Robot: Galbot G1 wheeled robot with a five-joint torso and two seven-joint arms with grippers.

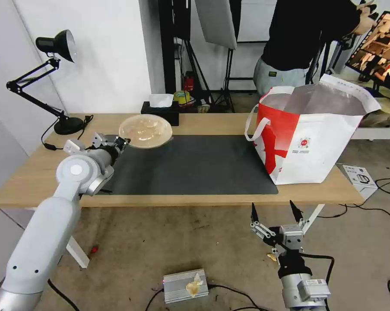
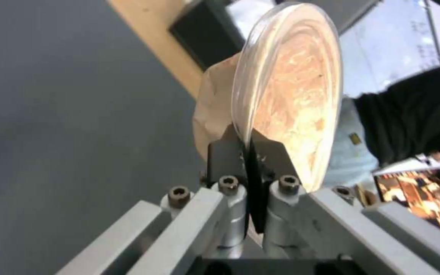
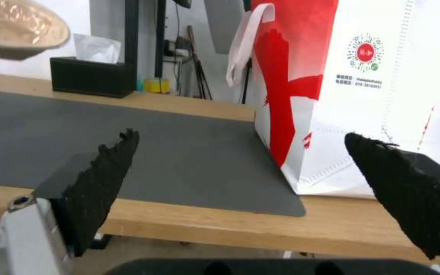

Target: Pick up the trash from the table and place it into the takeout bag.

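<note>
Mat [image 1: 195,164] bare, left gripper [image 1: 125,141] pinching bowl [image 1: 145,130] rim

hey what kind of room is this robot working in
Probably a studio or lab set up for recording, not a home. Behind the table stand light stands with a softbox, a monitor sits at the right, and cables trail across the bare concrete floor.

The left arm reaches forward over the table's left part, its left gripper [image 1: 125,141] pinched tight on the rim of a bowl [image 1: 145,130]. The right gripper [image 1: 276,212] hangs low before the table edge, fingers spread wide.
</note>
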